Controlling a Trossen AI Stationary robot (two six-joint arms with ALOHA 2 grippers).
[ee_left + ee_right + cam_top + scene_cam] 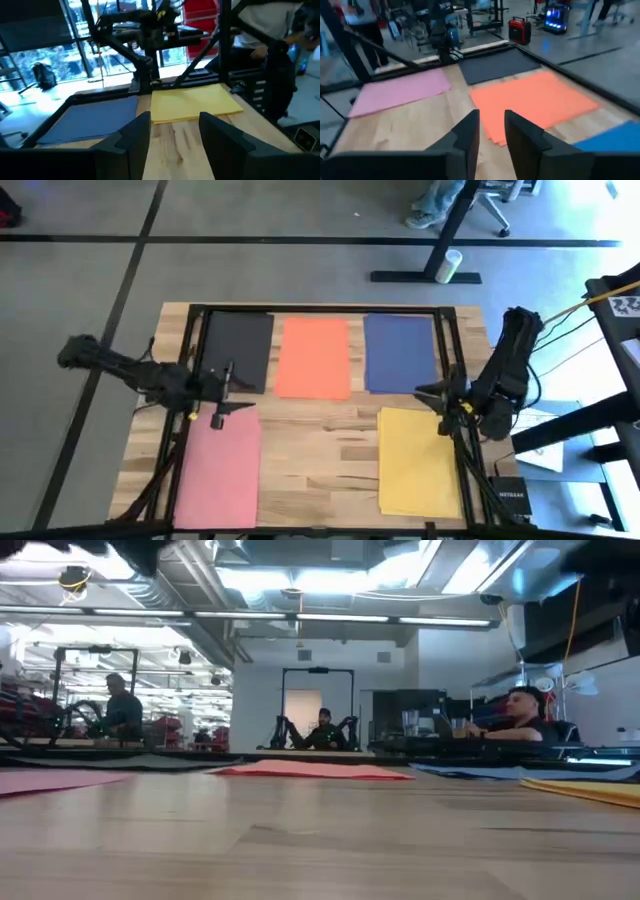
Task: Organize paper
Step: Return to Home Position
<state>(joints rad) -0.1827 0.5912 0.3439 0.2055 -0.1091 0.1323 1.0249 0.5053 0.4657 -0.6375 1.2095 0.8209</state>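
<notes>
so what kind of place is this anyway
Probably a robotics lab or workshop. Another arm rig stands on a frame in the background, a person sits at a workstation, and bare ducts and strip lights run overhead.

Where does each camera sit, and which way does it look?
High: above table, looking down; left arm, right arm show.
Low: table level, facing room; arms not clear.
Left wrist: faces yellow paper, right arm; own jaws open.
Right wrist: faces pink paper, black paper, orange paper; own jaws open.
Both wrists share blue paper.
</notes>
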